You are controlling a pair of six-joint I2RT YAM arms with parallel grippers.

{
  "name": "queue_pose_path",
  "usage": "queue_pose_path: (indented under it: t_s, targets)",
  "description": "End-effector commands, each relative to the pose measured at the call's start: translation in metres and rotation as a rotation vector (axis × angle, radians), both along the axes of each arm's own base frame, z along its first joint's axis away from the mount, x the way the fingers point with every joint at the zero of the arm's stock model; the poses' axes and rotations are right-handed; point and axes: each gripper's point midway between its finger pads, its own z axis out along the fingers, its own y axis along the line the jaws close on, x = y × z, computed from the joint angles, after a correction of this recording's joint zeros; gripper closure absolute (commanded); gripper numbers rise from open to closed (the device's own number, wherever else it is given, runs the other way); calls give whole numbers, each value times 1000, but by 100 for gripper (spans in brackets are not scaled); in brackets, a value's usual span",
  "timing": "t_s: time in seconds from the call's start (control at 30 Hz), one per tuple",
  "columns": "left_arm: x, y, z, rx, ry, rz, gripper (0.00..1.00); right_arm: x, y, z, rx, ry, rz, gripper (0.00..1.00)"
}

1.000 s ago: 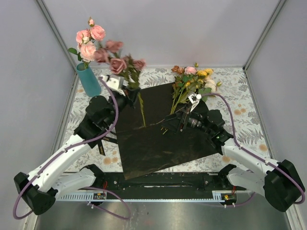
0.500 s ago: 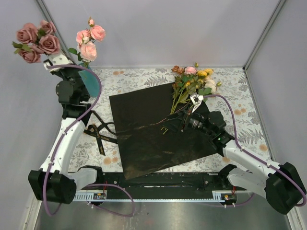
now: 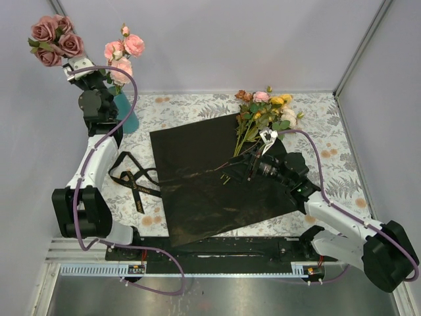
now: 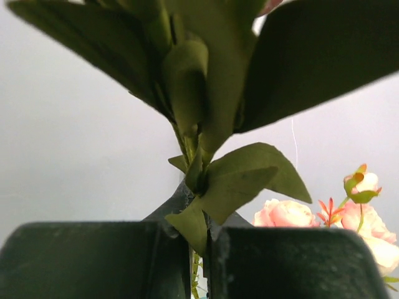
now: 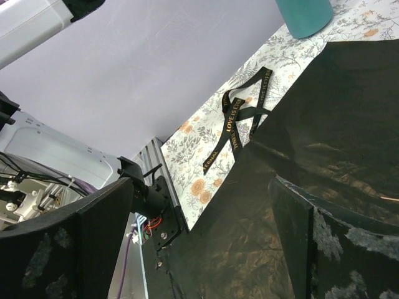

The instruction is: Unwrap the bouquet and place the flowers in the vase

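My left gripper [image 3: 76, 68] is raised high at the far left and shut on the stem of a mauve rose spray [image 3: 54, 38]. In the left wrist view the stem's green leaves [image 4: 219, 187] rise from between the shut fingers of the gripper [image 4: 198, 235]. The teal vase [image 3: 127, 118] stands just below it, partly hidden by the arm, and holds pink roses [image 3: 125, 54]. The unwrapped bouquet's other flowers [image 3: 264, 110] lie at the far edge of the flat black paper [image 3: 210, 184]. My right gripper [image 3: 245, 164] hovers open over the paper by their stems, holding nothing [image 5: 199, 249].
A black ribbon [image 3: 134, 184] lies loose on the floral tablecloth, left of the paper; the right wrist view shows the ribbon [image 5: 240, 112] and the vase's base [image 5: 303, 14]. Grey walls with metal corner posts enclose the table.
My left arm has swung from over the paper to the far left corner, lifting the mauve roses up beside the vase's pink roses. The right arm has barely moved.
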Motion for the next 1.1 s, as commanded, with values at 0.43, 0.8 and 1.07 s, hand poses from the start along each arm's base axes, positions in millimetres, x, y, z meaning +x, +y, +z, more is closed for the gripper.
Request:
queue_pose_path:
  t_s: [0.43,0.8,1.07]
  targets:
    - [71,-14,-84,-3,201,-124,89,9,6,8,1,-52,-7,1]
    - [41,-47,-133,-161,480,-320,21,17,-15,8,-43,17,-150,1]
    - [-19,-86,-170,-343,710,-504,4,35,-34,-10,-97,202,-329,0]
